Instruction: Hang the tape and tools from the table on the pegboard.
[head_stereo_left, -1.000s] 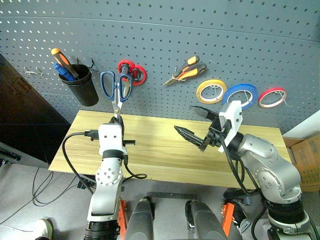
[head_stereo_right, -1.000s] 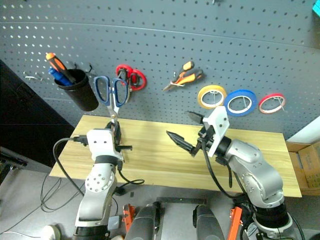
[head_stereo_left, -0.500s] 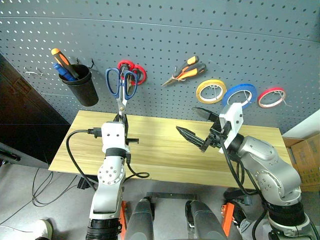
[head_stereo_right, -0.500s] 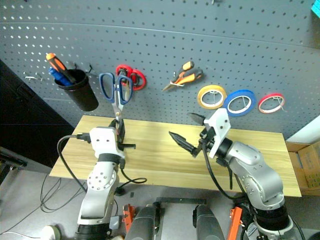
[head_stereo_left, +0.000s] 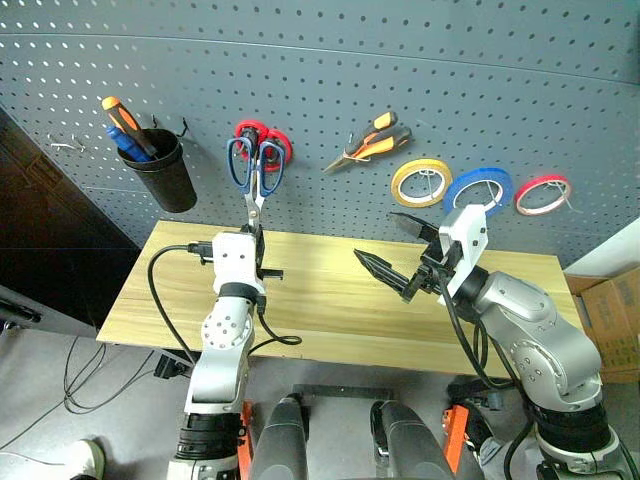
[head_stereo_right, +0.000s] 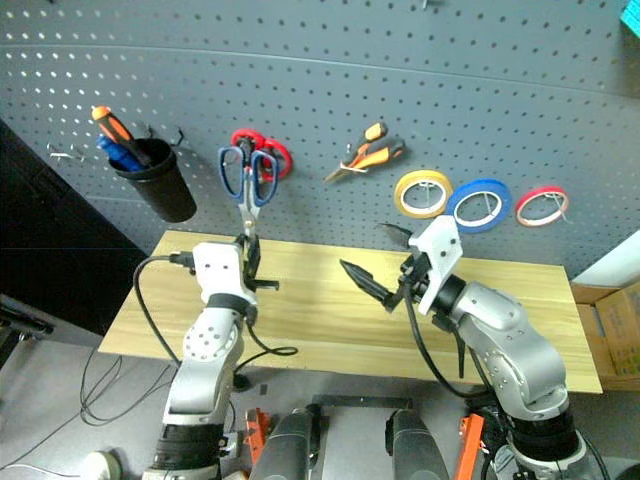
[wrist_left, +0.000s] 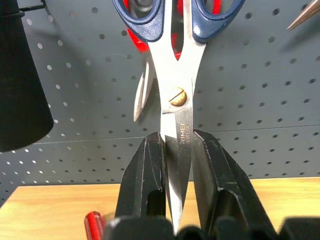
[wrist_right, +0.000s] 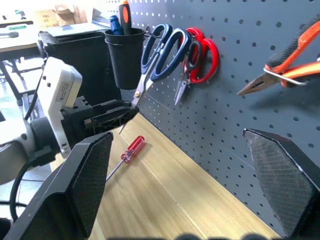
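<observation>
the pegboard (head_stereo_left: 330, 90) was a matte dark grey sheet dotted with even rows of small round holes, and the table (head_stereo_left: 320, 300) below it had a pale, smooth wood-grain top. the left gripper (head_stereo_left: 254, 232) had its 2 black fingers (wrist_left: 150, 180) clamped flat on the bright steel blades of the blue-handled scissors (head_stereo_left: 256, 172), holding them upright: long axis vertical, the 2 glossy oval handle loops at 12 o'clock up against the board, the blade tips down between the fingers, a brass pivot screw showing just above the grip. right behind those loops hung the red-handled scissors (head_stereo_left: 272, 146), overlapping them from the head views. at 9 o'clock from the blue handles sat a black plastic cup (head_stereo_left: 166, 172) holding an orange-and-black screwdriver (head_stereo_left: 125, 120). at 3 o'clock the orange-and-black pliers (head_stereo_left: 368, 143) hung slanted, nose down toward the left, then a yellow tape roll (head_stereo_left: 422, 182), the thin blue tape (head_stereo_left: 480, 189) ring and a red-pink roll (head_stereo_left: 544, 194), all flat on hooks. the small red-handled screwdriver (wrist_right: 126, 154) lay on the tabletop near the left gripper, its translucent handle toward the board. the right gripper (head_stereo_left: 392, 252) hovered over the table's middle, jaws spread wide and holding nothing, its textured pads (wrist_right: 90, 175) facing each other.
</observation>
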